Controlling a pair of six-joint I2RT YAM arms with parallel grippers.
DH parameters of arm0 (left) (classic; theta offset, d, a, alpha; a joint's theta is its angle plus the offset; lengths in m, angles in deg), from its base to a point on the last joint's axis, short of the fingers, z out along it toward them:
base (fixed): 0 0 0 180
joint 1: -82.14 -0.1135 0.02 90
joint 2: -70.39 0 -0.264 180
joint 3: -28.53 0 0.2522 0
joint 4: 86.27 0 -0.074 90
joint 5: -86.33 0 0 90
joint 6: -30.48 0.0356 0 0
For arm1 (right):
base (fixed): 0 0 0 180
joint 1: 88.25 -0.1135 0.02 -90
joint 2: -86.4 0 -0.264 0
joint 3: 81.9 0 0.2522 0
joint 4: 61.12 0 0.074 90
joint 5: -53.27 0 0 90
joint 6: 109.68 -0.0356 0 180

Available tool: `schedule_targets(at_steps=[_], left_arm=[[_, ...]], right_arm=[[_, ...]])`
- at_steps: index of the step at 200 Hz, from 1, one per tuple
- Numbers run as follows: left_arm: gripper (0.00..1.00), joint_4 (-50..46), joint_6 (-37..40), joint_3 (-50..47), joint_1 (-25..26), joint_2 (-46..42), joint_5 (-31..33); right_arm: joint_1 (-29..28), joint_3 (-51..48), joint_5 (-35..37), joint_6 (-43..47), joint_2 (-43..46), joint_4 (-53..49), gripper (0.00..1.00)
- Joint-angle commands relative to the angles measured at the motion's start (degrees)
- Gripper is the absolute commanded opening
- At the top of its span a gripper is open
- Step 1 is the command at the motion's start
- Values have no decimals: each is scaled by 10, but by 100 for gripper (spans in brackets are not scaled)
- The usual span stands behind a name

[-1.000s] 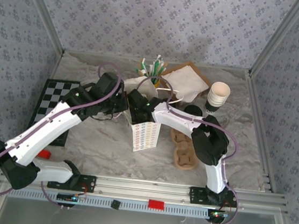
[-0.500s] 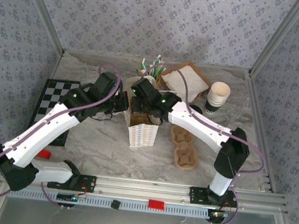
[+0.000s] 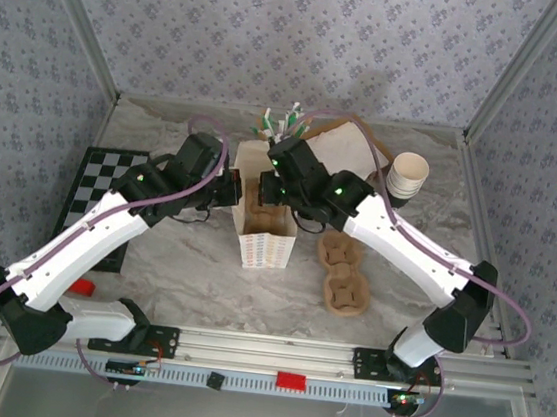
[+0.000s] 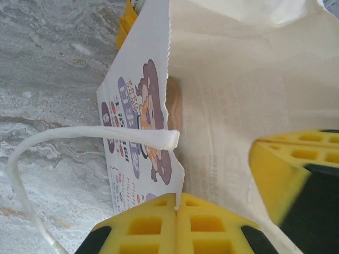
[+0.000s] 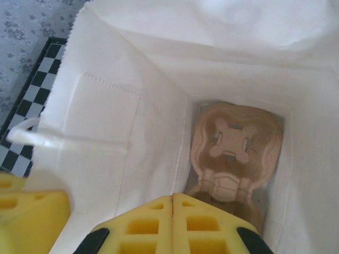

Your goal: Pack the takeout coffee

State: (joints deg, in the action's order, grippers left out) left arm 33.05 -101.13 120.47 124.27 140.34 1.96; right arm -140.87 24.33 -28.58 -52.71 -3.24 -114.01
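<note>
From above, we see the left gripper (image 3: 232,191) pinching the upright paper bag (image 3: 266,250) by its rim mid-table, holding its mouth open. Left wrist: its jaws clamp that edge. Right wrist: the right gripper (image 5: 173,203), closed and empty, hangs above the cup carrier (image 5: 233,145) inside the bag.

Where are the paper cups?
In the top view, the stacked paper cups stand at the far right of the table, behind the brown cup trays.
</note>
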Motion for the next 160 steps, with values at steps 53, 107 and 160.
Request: schedule_targets(at_steps=[53, 107, 160], left_arm=[[0, 33, 68, 29, -10, 15, 14], [0, 59, 40, 26, -47, 17, -36], [0, 96, 52, 19, -55, -10, -58]], right_arm=[[49, 67, -87, 21, 49, -103, 1], [67, 121, -97, 32, 46, -155, 1], [78, 143, -104, 37, 50, -174, 1]])
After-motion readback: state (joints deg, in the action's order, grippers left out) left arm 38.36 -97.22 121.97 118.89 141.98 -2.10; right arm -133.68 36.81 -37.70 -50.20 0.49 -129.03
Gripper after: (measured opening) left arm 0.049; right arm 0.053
